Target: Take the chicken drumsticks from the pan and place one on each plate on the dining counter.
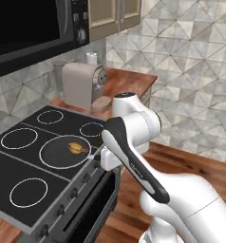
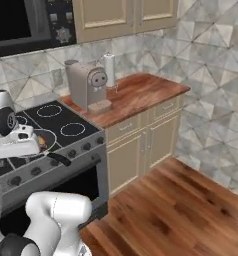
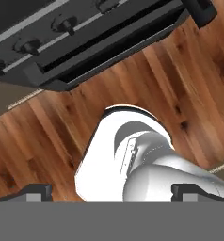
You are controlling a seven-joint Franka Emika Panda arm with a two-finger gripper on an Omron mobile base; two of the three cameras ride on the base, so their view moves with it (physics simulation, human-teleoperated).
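Note:
The pan (image 1: 55, 154) sits on the black stovetop's front middle burner, its thin black handle (image 2: 58, 159) reaching out over the stove's front edge. Two orange-brown chicken drumsticks lie in the pan, right of its middle. My arm folds up in front of the stove, with the hand just right of the pan and aimed down at the floor. In the hand view my gripper (image 3: 114, 190) is open, its two fingertips (image 3: 38, 192) far apart with nothing between them. The plates and the dining counter are out of view.
A beige coffee machine (image 1: 81, 85) stands on the wood counter (image 2: 141, 92) right of the stove, with a paper towel roll (image 2: 109, 70) behind it. A black microwave (image 1: 34, 28) hangs above the stove. The oven front with knobs (image 3: 67, 23) is above the wooden floor (image 3: 189, 80).

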